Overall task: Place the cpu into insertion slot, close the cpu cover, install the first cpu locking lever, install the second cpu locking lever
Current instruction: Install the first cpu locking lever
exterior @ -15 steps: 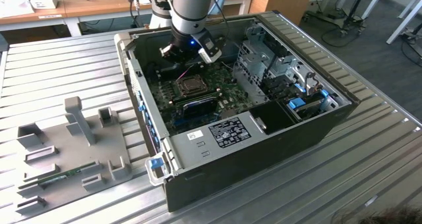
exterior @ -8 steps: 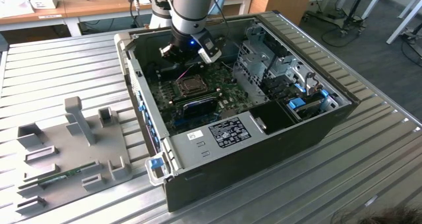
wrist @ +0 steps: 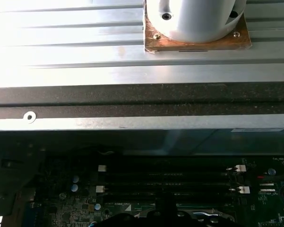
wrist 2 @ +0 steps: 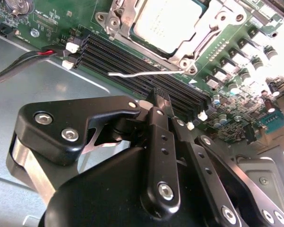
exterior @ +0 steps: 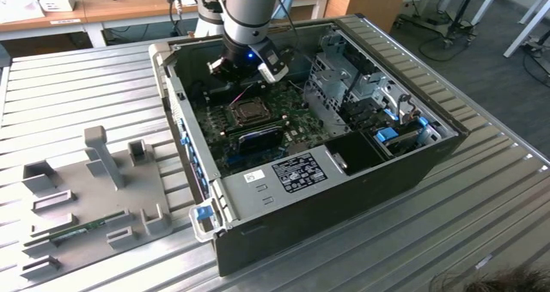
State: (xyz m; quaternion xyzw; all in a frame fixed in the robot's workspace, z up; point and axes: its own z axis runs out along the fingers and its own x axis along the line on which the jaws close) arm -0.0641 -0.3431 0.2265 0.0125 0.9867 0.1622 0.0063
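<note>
End effector (wrist 2: pixel 163 101), fingers together and empty, hangs over memory slots (wrist 2: pixel 146 78) beside cpu (wrist 2: pixel 167 21) seated under closed cpu cover (wrist 2: pixel 203 28).

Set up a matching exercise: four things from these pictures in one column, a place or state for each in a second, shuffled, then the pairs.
Things:
1. cpu
2. cpu cover
3. gripper
4. thin silvery lever

Places or states:
A. lies across the long black memory slots
B. hangs over the memory slots, beside the socket
C. sits in the socket, metal top showing
D. lies down around the chip as a frame

Pairs: 1-C, 2-D, 3-B, 4-A
</note>
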